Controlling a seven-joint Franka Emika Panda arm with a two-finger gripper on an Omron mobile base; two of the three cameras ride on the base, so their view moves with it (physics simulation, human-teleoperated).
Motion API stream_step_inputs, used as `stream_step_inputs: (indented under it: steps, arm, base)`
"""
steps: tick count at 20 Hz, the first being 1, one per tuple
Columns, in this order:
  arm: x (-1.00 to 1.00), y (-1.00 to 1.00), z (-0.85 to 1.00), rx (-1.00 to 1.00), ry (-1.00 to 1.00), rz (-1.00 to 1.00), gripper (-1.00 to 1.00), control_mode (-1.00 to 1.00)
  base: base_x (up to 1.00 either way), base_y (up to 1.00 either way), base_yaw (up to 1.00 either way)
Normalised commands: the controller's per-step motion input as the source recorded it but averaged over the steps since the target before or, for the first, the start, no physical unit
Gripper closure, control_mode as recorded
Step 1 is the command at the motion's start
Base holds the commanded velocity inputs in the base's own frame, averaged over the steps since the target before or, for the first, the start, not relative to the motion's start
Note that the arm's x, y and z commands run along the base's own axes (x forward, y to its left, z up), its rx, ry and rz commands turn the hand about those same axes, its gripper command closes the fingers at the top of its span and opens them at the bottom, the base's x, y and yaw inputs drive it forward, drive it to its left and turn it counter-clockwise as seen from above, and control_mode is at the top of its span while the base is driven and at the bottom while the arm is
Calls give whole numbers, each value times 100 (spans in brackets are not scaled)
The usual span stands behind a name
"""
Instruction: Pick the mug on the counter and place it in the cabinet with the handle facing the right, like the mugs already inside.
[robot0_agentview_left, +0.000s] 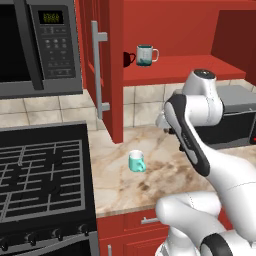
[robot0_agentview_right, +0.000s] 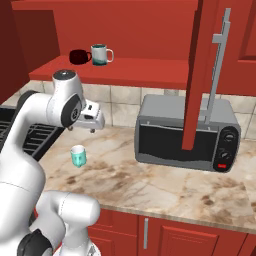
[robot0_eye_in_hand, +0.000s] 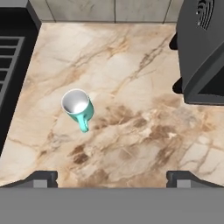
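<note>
The arm (robot0_agentview_left: 190, 135) hides the left part of the toaster oven (robot0_agentview_left: 235, 117) in the left base view. In the hand view only the tips of the gripper (robot0_eye_in_hand: 112, 177) show, and the stove (robot0_eye_in_hand: 8, 65) is cut by the left edge.

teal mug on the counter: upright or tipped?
Upright. The mug stands on the counter, white interior facing up at the hand camera, handle out sideways.

I saw flat, even, bright rendered light with no glare. The mug (robot0_eye_in_hand: 77, 106) cast almost no shadow on the counter (robot0_eye_in_hand: 131, 131). Edges looked slightly soft and pixelated, without lens distortion.
</note>
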Motion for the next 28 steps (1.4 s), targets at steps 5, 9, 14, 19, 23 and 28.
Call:
stream_step_inputs:
  steps: [5, 9, 14, 19, 23, 28]
  arm:
    - [0, 22, -21, 1, -3, 0, -100, -100]
    - [0, 24, -27, 3, -1, 1, -100, -100]
    - [0, 19, -31, 5, 0, 2, -100, -100]
    - [0, 19, -32, 5, 0, 2, -100, -100]
    - [0, 19, -37, 4, 0, 2, -100, -100]
    - [0, 15, -39, 3, 0, 3, -100, -100]
  base:
    - [0, 0, 0]
    - [0, 0, 0]
    - [0, 0, 0]
    - [0, 0, 0]
    - [0, 0, 0]
    - [0, 0, 0]
